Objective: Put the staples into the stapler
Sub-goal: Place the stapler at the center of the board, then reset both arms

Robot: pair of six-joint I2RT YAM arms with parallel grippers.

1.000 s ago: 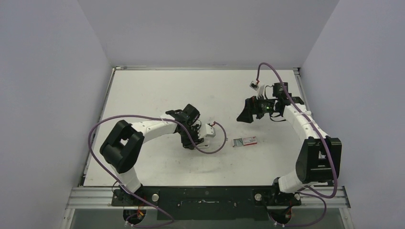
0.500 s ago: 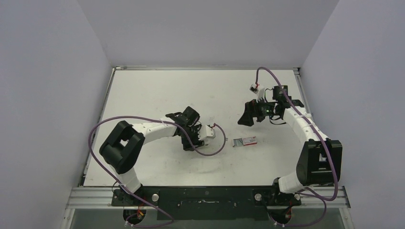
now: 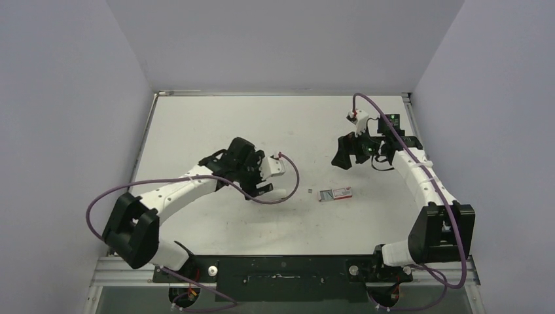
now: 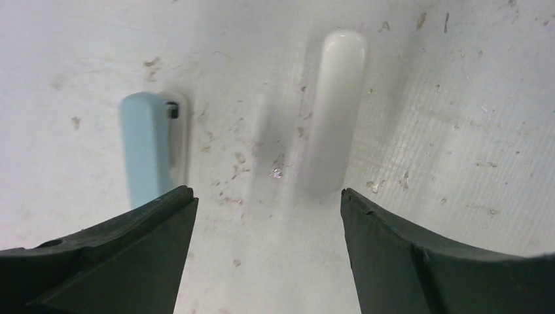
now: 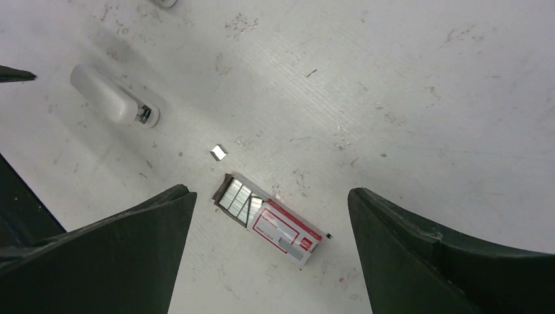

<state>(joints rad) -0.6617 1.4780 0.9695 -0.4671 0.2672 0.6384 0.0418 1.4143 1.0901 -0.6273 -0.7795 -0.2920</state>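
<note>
Two staplers lie side by side: a light-blue one [image 4: 145, 147] and a white rounded one [image 4: 337, 111] [image 3: 278, 191] [image 5: 111, 96]. My left gripper [image 4: 265, 194] [image 3: 260, 178] hovers open just short of them, with only bare table between its fingers. The red-and-white box [image 5: 285, 229] [image 3: 335, 193] lies open, with silvery staples [image 5: 239, 196] showing at its open end. One loose staple strip [image 5: 218, 152] [image 3: 309, 191] lies between the box and the white stapler. My right gripper [image 5: 271, 193] [image 3: 341, 157] hangs open above the box, holding nothing.
The white table [image 3: 216, 124] is scuffed and speckled. Grey walls close it in on the left, back and right. A purple cable [image 3: 288, 183] loops from the left wrist down beside the white stapler.
My left gripper has opened and risen, uncovering the white stapler on the table. The right gripper has shifted slightly back and right.
</note>
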